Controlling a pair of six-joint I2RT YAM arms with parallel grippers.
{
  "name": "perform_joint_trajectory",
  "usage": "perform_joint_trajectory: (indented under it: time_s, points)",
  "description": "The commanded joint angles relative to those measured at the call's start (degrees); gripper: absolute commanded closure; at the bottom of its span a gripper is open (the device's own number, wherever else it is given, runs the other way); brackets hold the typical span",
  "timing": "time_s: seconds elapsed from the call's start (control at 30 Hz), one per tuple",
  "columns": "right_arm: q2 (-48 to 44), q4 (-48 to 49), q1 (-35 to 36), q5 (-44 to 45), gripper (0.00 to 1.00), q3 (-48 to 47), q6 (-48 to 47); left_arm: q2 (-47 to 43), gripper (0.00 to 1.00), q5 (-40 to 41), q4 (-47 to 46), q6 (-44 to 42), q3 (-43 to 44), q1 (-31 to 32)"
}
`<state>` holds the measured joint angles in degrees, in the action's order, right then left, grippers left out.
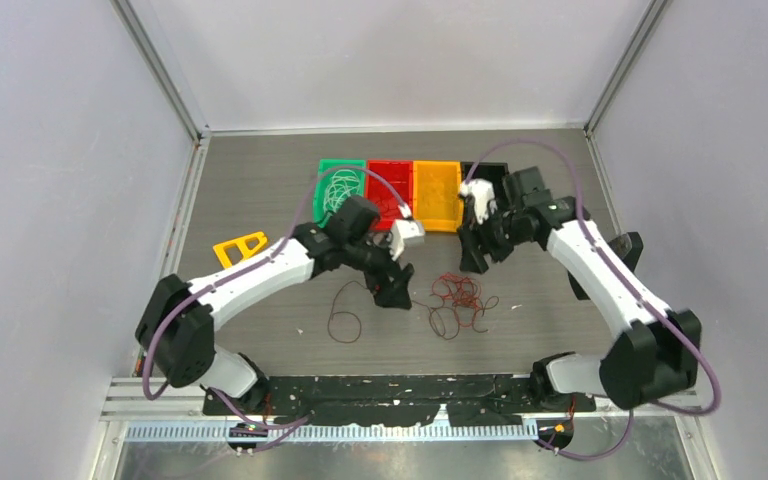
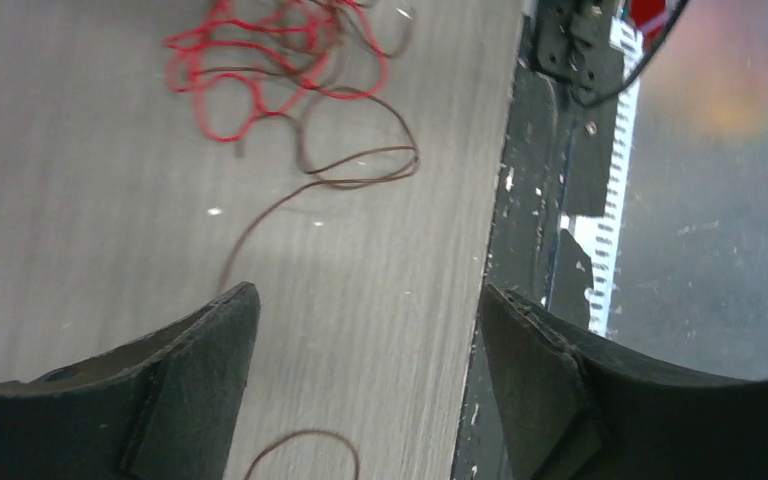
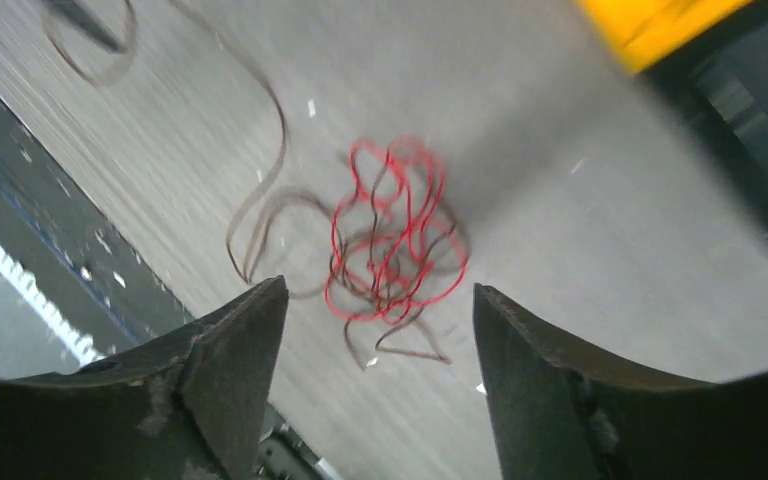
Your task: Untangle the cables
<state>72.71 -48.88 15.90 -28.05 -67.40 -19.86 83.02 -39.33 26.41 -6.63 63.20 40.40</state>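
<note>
Where red and brown cables [image 1: 458,298] tangle on grey table [image 1: 260,190] | pale walls [image 1: 60,150] | left fingers [image 2: 192,372], right fingers [image 3: 232,362] released

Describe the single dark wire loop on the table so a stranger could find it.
Start at the row of coloured trays and come toward the near edge to the red-and-brown tangle. Left of it lies the dark brown loop: a single round strand with no red in it.

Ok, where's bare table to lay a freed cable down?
Bare: far-left corner, left of green tray, beyond yellow piece; also right of the tangle, short of the right arm. Crowded: centre, around tangle and brown loop.
</note>
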Motion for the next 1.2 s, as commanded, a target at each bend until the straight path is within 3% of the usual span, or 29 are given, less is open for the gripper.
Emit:
perform_joint_trajectory:
  time_s: [0.0, 0.13, 0.23, 0.4, 0.63, 0.7, 0.8, 0.97, 1.17]
  points:
    - [5.10, -2.78, -0.31, 4.03, 0.31, 7.79, -4.33, 2.23, 0.21, 1.81, -10.33, -2.81, -1.70, 5.31]
    - [10.08, 2.52, 0.42, 6.48, 0.40, 9.70, -4.94, 6.41, 0.29, 2.53, -13.77, -1.47, -1.30, 5.48]
    - [13.83, 2.94, 0.81, 7.30, 0.41, 8.68, -4.75, 8.64, 0.31, 2.70, -15.22, -3.00, -1.69, 6.76]
    - [17.99, 2.49, 0.92, 7.45, 0.42, 8.54, -4.91, 10.64, 0.24, 5.17, -14.74, -16.30, -1.50, 13.58]
    - [21.76, 2.54, 1.00, 9.46, 0.44, 7.59, -4.61, 22.14, 0.24, 11.19, -0.24, -29.66, 8.38, 18.28]
    - [22.11, 2.66, 0.98, 10.06, 0.47, 7.43, -4.60, 24.01, 0.33, 13.90, 2.15, -32.47, 9.01, 19.18]
    - [22.21, 2.90, 0.99, 11.89, 0.55, 7.56, -4.78, 22.64, 0.56, 17.16, 1.75, -34.19, 6.72, 19.78]
    - [22.45, 4.11, 0.97, 15.51, 0.65, 8.96, -6.10, 9.80, 0.96, 19.90, 2.43, -33.20, 3.39, 18.68]
    - [22.32, 7.19, 0.97, 22.11, 0.77, 12.86, -9.51, -9.96, 1.00, 14.93, 10.93, -28.26, 6.62, 11.61]
